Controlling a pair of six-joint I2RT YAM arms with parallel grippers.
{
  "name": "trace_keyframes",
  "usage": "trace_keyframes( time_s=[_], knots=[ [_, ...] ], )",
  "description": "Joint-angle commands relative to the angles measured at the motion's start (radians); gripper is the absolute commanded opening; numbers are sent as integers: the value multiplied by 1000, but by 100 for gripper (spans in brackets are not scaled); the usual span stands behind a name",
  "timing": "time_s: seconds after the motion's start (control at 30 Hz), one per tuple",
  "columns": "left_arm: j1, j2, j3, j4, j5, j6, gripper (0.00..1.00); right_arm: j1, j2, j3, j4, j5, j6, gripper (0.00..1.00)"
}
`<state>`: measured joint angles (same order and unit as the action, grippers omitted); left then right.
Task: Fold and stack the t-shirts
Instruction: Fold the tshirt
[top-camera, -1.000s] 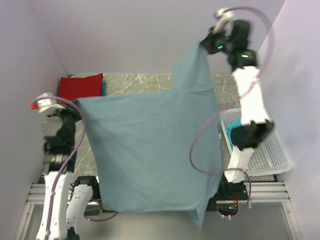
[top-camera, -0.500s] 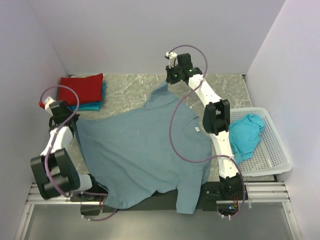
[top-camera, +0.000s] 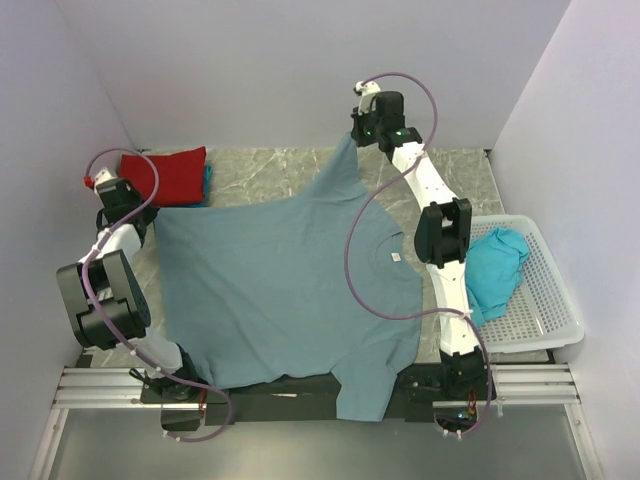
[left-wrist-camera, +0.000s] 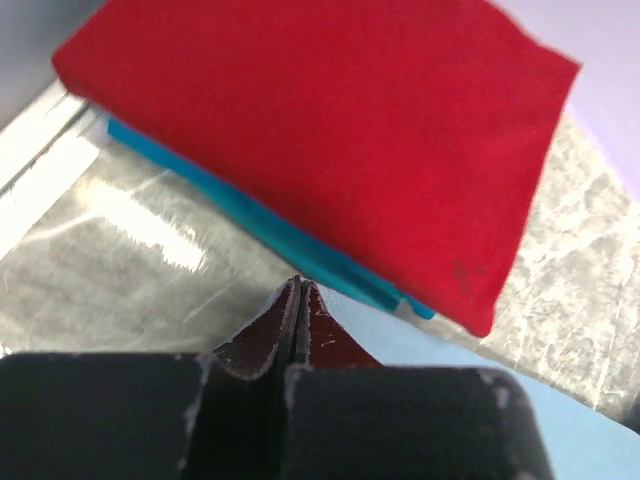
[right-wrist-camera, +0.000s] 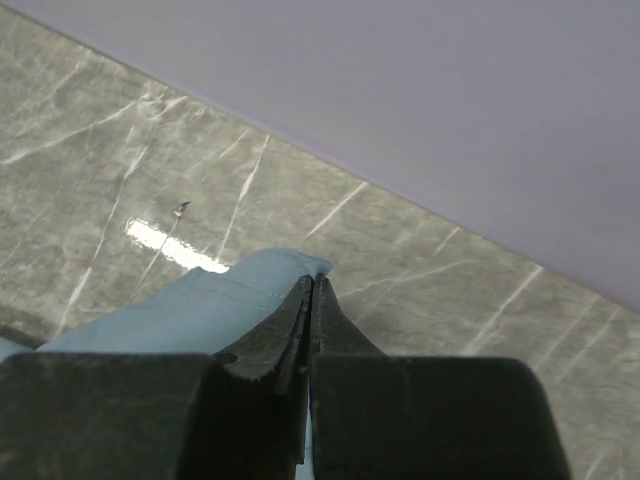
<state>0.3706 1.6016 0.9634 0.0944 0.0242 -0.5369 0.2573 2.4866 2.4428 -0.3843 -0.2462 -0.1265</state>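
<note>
Since the earlier frame, the slate-blue t-shirt (top-camera: 280, 290) has come down from hanging upright between the raised arms and now lies spread across the marble table (top-camera: 260, 170). Both arms have lowered and reached toward the far side.

The left gripper (top-camera: 140, 213) sits at the far left corner of the garment, just beside the folded stack. In the left wrist view its fingers (left-wrist-camera: 318, 325) are pressed fully together, with pale blue fabric drawn up to their right side, so they pinch the shirt's corner.

The right gripper (top-camera: 356, 138) is at the far edge of the table near the back wall. In the right wrist view its fingers (right-wrist-camera: 290, 320) are closed on a hemmed edge of the same garment, which rises in a peak to that point.

The near hem and one sleeve hang over the near table edge. The white neck label (top-camera: 395, 257) faces up.

The red t-shirt (top-camera: 175, 170) lies folded at the far left corner on top of a folded teal t-shirt (left-wrist-camera: 250, 225). A crumpled turquoise t-shirt (top-camera: 495, 270) lies in the white basket (top-camera: 560, 325) at the right.
</note>
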Motion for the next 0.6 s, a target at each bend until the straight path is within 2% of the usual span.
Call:
trace_keyframes(
  time_s=[0.0, 0.23, 0.4, 0.57],
  knots=[
    [10, 9, 69, 67, 54, 49, 0, -12, -89, 50, 65, -11, 18, 0],
    [13, 81, 162, 34, 144, 81, 0, -15, -107, 84, 74, -16, 31, 0],
    [13, 83, 138, 44, 154, 89, 0, -20, -135, 87, 70, -47, 68, 0],
    [16, 60, 101, 59, 146, 95, 0, -21, -201, 13, 53, -96, 79, 0]
  ],
)
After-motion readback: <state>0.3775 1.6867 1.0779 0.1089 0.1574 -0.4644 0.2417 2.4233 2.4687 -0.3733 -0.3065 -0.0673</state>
